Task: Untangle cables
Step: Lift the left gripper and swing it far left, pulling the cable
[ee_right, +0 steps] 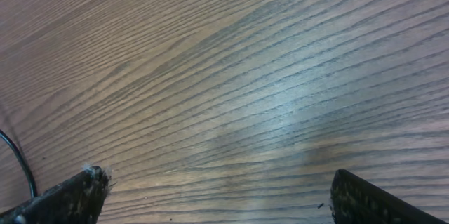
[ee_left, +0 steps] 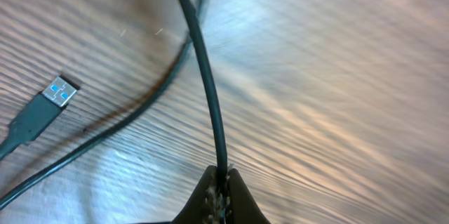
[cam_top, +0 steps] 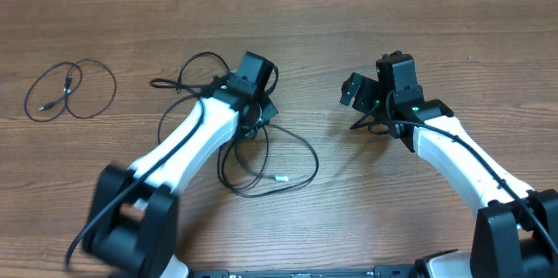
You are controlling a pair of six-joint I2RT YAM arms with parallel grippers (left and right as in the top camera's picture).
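Cables (cam_top: 261,160) lie tangled at the worktop (cam_top: 366,217) centre-left. Left pincer (ee_left: 221,185) is clamped on one strand (ee_left: 207,76), which runs straight away from its tips. Right pincer (ee_right: 217,189) stands wide apart, empty, to the right of the tangle; left arm is nearer.

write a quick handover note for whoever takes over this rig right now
Left pincer: shut on a black cable from the centre tangle.
Right pincer: open, empty, over the table right of the tangle.
Small looped cable: lies apart at far left.
Done: that one looks separated.
Left: the centre loops cross each other; pull them apart.
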